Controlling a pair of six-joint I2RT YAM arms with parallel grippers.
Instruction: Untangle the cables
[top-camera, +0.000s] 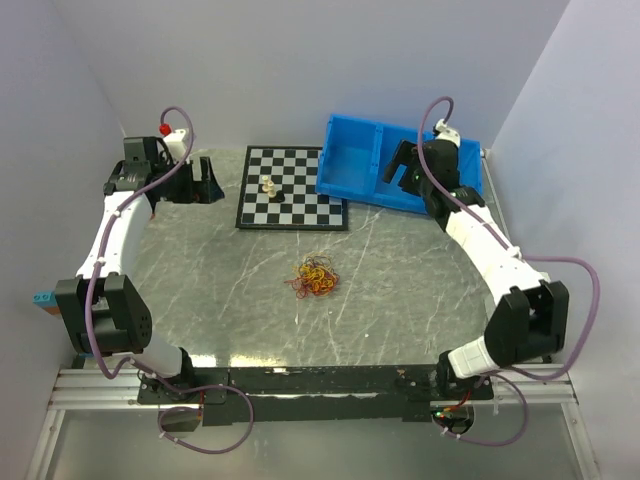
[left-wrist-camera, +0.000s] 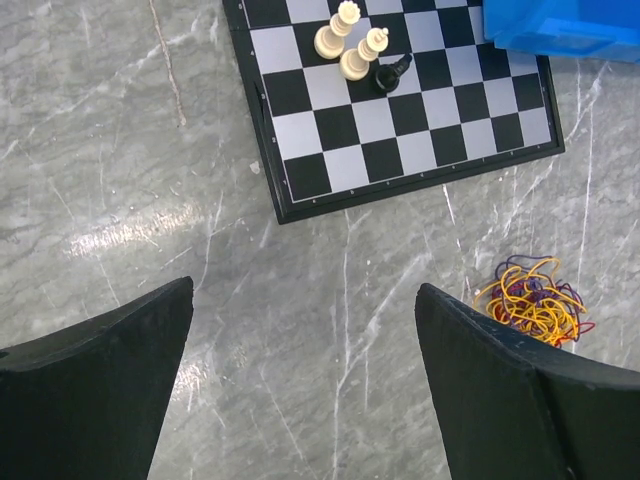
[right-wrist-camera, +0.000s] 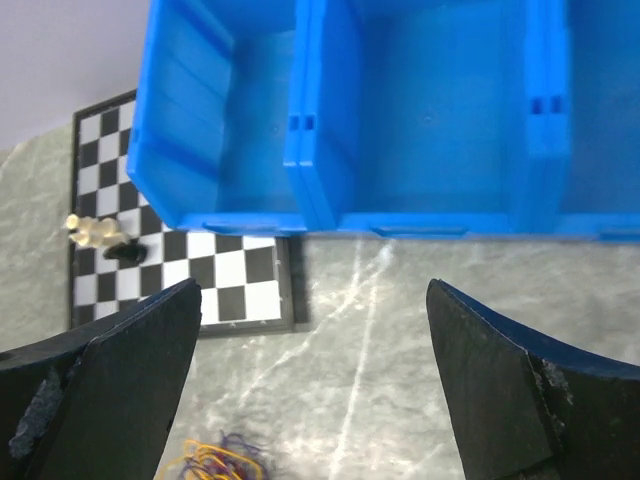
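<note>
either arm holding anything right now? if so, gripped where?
Nothing is held. The left gripper and right gripper are both open and empty; the cables lie in a bunch on the table, clear of both.

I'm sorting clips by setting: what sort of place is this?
Probably a robot lab test cell, not a home: left arm and right arm mounted at the table edge, plain white walls boxing it in, and staged props: a chessboard, a blue bin and a bunch of cables.

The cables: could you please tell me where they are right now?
In the top view, the cables lie bunched centrally on the table, a little toward the robot from the chessboard.
</note>
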